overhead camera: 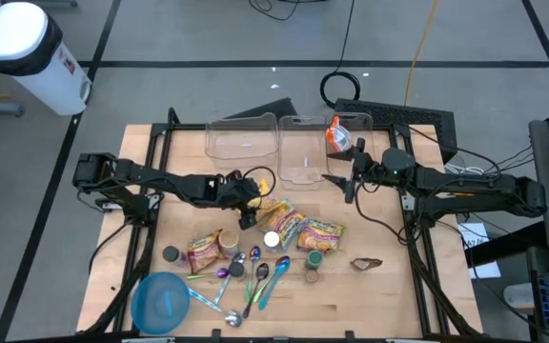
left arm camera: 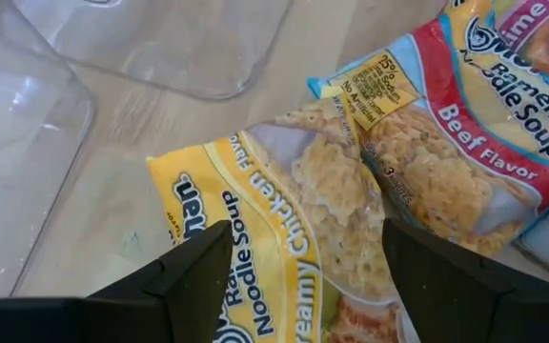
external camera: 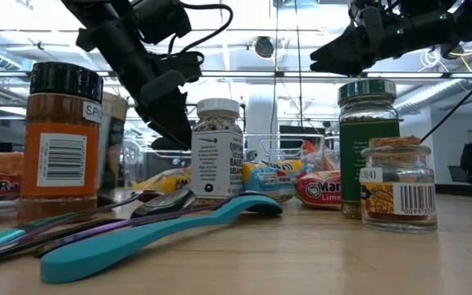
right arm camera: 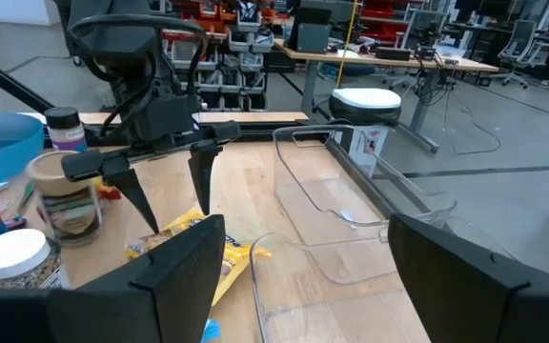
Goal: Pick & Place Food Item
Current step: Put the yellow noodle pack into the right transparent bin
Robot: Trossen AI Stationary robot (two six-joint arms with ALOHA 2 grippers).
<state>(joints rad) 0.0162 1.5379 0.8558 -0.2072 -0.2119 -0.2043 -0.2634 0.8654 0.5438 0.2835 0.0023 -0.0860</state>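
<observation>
A yellow Creamy Chicken ramen packet [left arm camera: 284,219] lies flat on the wooden table [overhead camera: 389,295], also showing in the high view [overhead camera: 276,207]. Its right edge is against a Beef ramen packet [left arm camera: 465,162]. My left gripper [overhead camera: 251,211] is open and points down just over the yellow packet's near-left end. One finger [left arm camera: 198,276] stands on each side of it and touches nothing. My right gripper [overhead camera: 336,183] is open and empty. It hovers above the table by the middle clear bin [overhead camera: 303,148] and faces the left gripper [right arm camera: 174,191].
Three clear bins stand at the back, and the right one [overhead camera: 355,124] holds a red packet [overhead camera: 336,138]. More ramen packets [overhead camera: 320,233] [overhead camera: 203,250], several spice jars [external camera: 217,152] [external camera: 365,143], spoons [overhead camera: 260,278] and a blue bowl [overhead camera: 163,303] crowd the near half.
</observation>
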